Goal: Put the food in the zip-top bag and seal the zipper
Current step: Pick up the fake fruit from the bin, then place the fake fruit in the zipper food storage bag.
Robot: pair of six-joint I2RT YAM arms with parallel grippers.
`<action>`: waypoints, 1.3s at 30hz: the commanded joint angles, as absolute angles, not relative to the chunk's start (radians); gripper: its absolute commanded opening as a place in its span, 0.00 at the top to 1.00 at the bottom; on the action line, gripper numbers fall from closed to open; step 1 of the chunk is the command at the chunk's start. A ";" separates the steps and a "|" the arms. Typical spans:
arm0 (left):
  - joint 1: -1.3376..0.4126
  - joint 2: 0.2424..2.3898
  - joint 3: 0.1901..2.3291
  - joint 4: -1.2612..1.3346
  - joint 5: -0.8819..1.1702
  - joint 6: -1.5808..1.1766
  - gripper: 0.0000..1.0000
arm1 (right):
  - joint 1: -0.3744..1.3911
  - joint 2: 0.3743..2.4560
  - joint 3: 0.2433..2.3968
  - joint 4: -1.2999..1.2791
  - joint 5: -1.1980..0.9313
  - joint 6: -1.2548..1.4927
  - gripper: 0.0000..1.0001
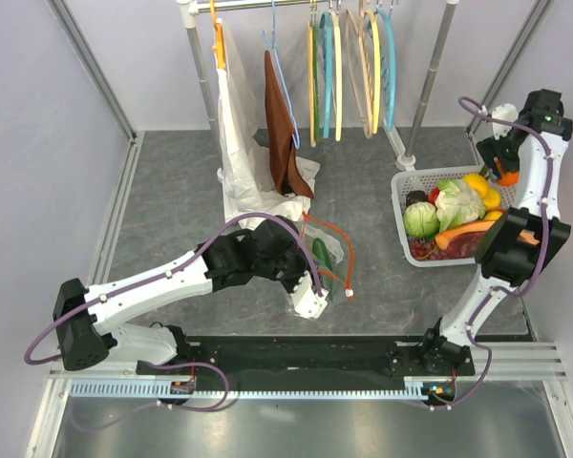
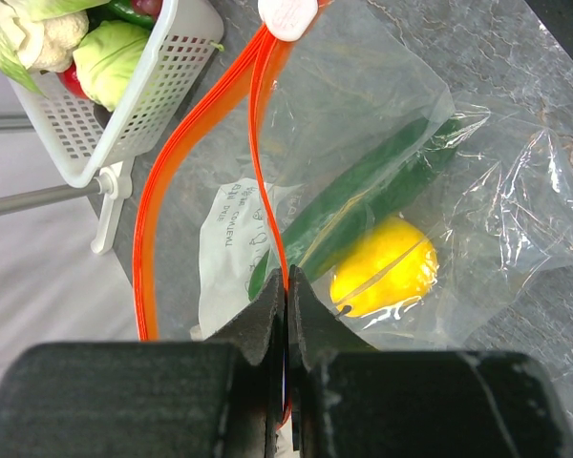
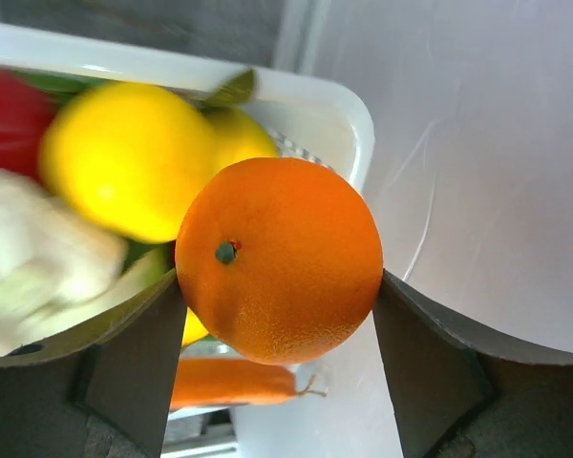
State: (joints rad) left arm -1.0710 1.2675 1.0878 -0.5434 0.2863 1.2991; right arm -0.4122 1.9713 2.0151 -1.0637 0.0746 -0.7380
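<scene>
Orange-red zipper (image 2: 148, 219) is pinched flat between the closed jaws of the left gripper (image 2: 286, 286), above the table well to the left of the white basket (image 1: 399, 196). The zip-top bag (image 2: 477, 191) lies slack below with the cucumber (image 2: 363, 196) and the yellow fruit (image 2: 382, 267) inside. Its two zipper strips bow apart into a wide loop. At the basket's far right corner, the right gripper (image 3: 279, 277) has a finger bearing on each side of the orange (image 3: 279, 260), raised above the other produce.

The likeliest trouble is the grip. The orange is a smooth ball held across its widest part, so a quick swing from basket to bag could let it squirt out and roll away.

The mouth is the next hazard. The loop looks wide enough for the orange, but I cannot tell whether the left gripper holds one lip or both. A push against the lip could fold the film shut, drag the light bag along, or tip the cucumber and yellow fruit back out.
</scene>
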 commanded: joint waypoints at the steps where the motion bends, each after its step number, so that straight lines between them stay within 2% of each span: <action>1: -1.068 1.258 1.106 -0.549 0.270 1.307 0.98 | -0.399 1.833 2.120 -1.276 -0.185 -0.669 0.28; 7: -1.068 1.253 1.097 -0.549 0.267 1.305 0.98 | -0.312 1.669 2.034 -1.460 -0.581 -0.583 0.32; 11: -1.068 1.250 1.094 -0.545 0.264 1.304 0.98 | -0.155 1.557 1.924 -1.459 -0.702 -0.551 0.31; 21: -1.068 1.223 1.088 -0.538 0.255 1.302 0.98 | 0.073 1.468 1.789 -1.457 -1.023 -0.410 0.33; 29: -1.069 1.213 1.086 -0.526 0.255 1.293 0.98 | 0.227 1.446 1.638 -1.413 -1.077 -0.396 0.32; 39: -1.069 1.197 1.091 -0.526 0.252 1.307 0.98 | 0.386 1.565 1.715 -1.413 -0.962 -0.416 0.32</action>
State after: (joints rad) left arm -1.0710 1.2243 1.0870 -0.5434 0.2626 1.2987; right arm 0.3508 1.5242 1.6615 -1.3556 -0.9871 -0.3996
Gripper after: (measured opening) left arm 0.033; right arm 0.802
